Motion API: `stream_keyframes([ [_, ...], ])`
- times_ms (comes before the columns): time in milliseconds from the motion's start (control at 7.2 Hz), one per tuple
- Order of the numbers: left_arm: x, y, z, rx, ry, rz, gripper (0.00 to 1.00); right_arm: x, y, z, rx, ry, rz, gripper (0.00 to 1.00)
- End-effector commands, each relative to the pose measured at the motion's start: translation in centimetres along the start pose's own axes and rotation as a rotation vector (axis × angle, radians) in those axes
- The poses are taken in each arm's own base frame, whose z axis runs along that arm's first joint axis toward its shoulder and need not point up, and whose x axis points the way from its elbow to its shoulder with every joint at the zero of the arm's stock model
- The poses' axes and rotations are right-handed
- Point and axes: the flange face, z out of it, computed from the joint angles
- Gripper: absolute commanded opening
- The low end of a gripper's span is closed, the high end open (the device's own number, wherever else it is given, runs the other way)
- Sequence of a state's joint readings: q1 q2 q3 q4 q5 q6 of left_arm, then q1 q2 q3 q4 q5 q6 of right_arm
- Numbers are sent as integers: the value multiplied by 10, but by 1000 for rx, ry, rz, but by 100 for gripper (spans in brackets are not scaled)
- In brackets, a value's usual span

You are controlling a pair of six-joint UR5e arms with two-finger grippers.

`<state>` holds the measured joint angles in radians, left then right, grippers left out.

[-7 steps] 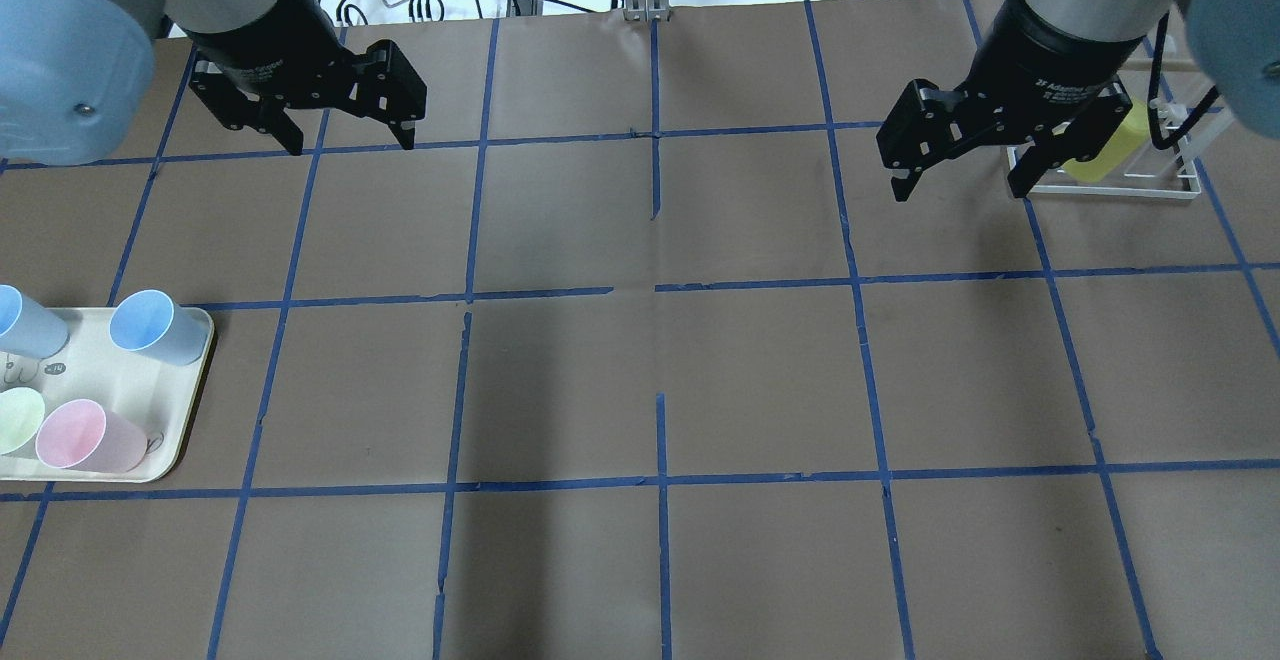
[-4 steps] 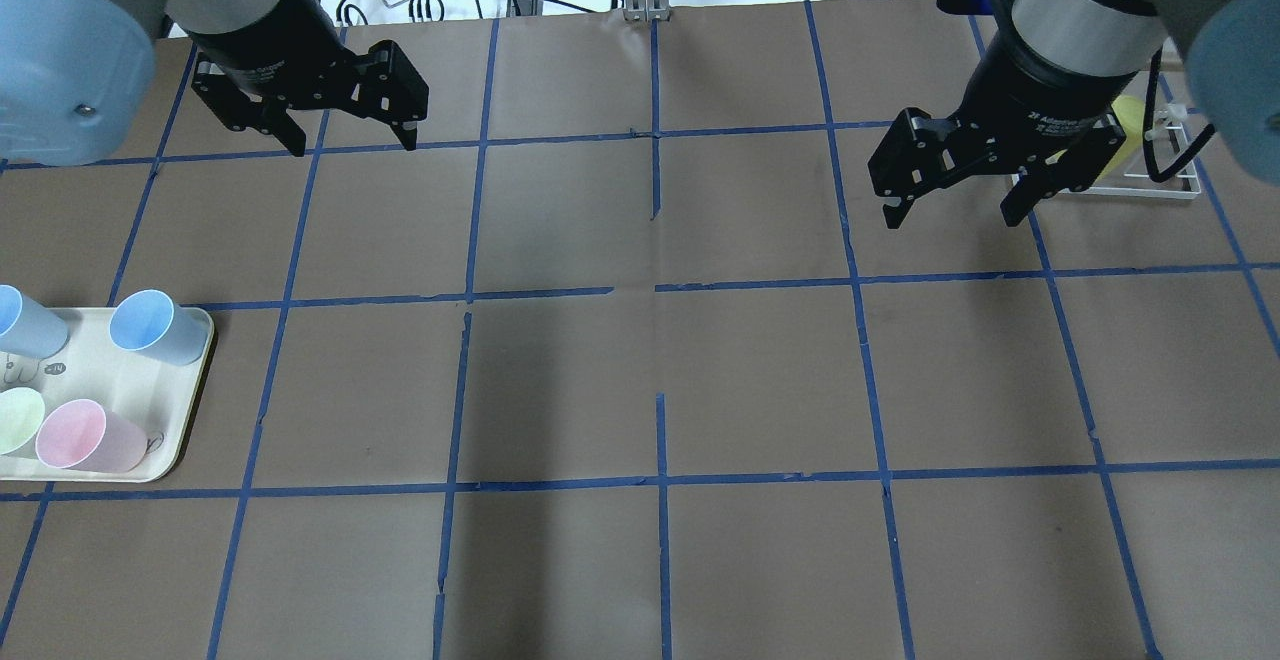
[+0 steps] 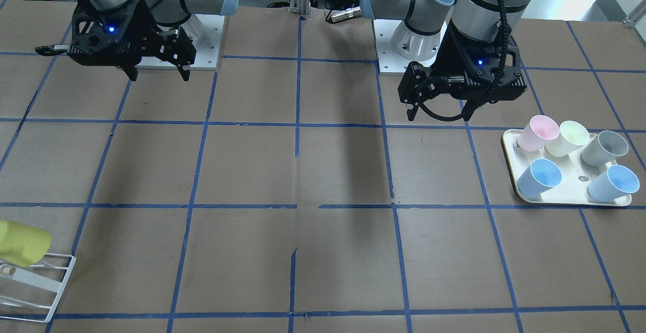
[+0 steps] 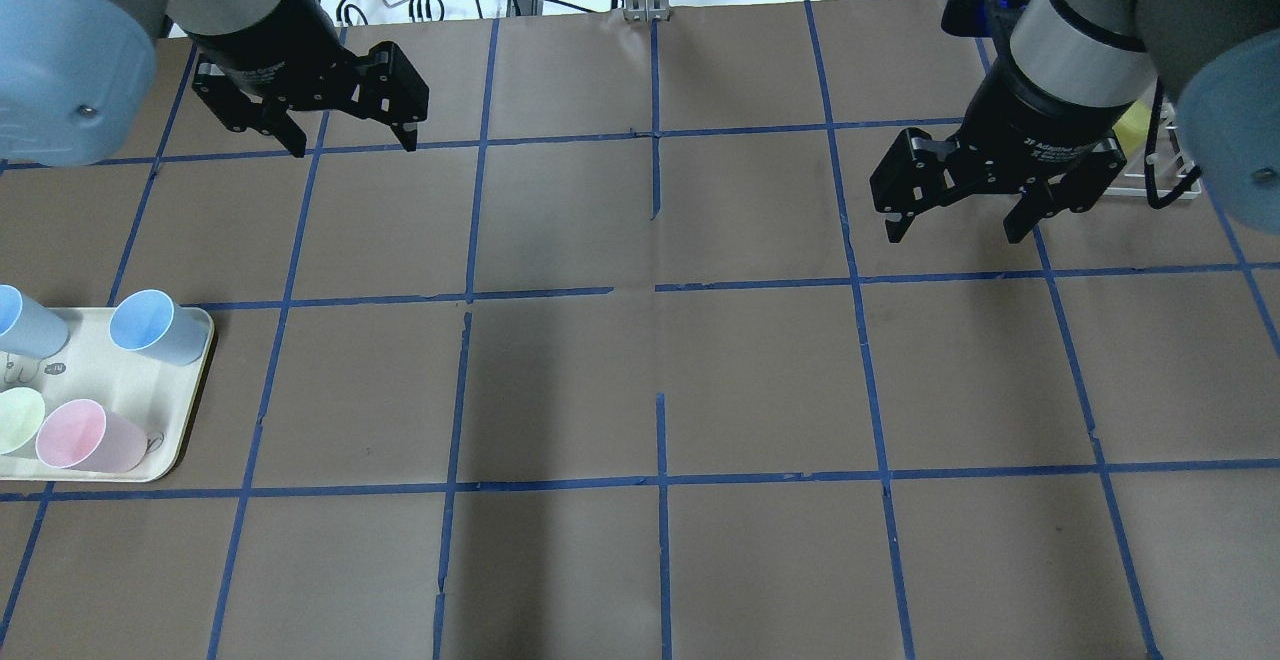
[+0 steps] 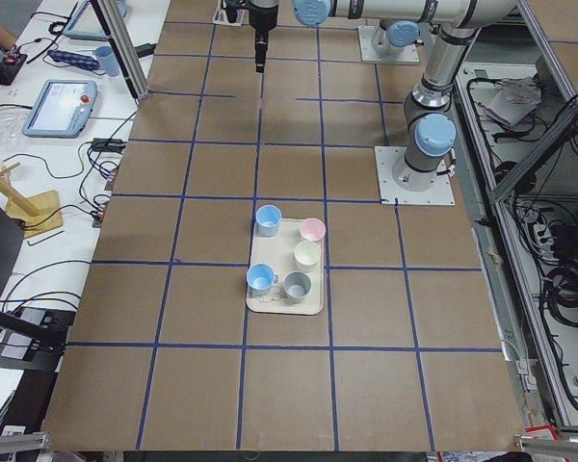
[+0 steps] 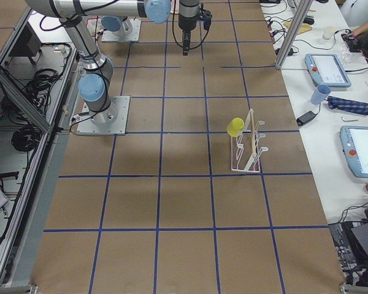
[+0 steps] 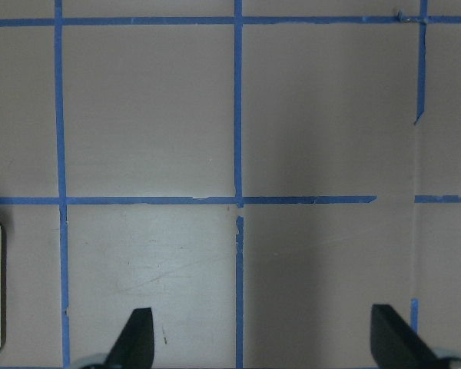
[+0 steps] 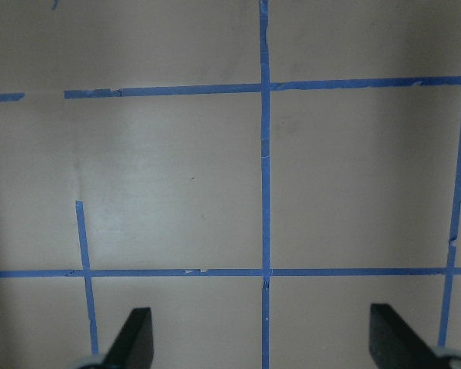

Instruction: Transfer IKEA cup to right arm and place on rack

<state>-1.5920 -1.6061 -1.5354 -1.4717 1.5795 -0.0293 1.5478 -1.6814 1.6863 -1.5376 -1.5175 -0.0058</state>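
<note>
**A:** What do the containers hold?

**B:** A cream tray (image 3: 565, 201) with rounded corners sits at the left edge of the bench (image 4: 760, 380). It carries five smooth, tapered, handleless tumblers, all standing mouth-up: a pink cup (image 3: 539, 132), a pale yellow-green cup (image 3: 566, 137), a grey cup (image 3: 604, 148), a blue cup (image 3: 540, 177) and a second blue cup (image 3: 613, 182).

**A:** And the IKEA cup?

**B:** The IKEA cup (image 6: 235, 127), bright yellow plastic, rests slantwise on the white wire rack (image 6: 248, 153) at the bench's far right, touching its upper part.

**A:** The pincers?

**B:** Both are released and hold nothing. The right pincer (image 4: 952, 235) hangs above the bench just left of the rack, jaws spread wide. The left pincer (image 4: 352, 145) hangs the same way over the far left.

**A:** Any writing?

**B:** There is white lettering on the right pincer's black body, too small to read in full. The small dark marks on the tray are illegible. The bench is matte brown paper, ruled into squares with blue tape.
</note>
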Motion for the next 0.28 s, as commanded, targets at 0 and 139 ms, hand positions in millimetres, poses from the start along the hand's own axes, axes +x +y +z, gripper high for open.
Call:
stream_keyframes([
  [0,-1,0,0,0,1,-1,100,2,3,1,1,18,4,100],
  [139,-1,0,0,0,1,-1,100,2,3,1,1,20,4,100],
])
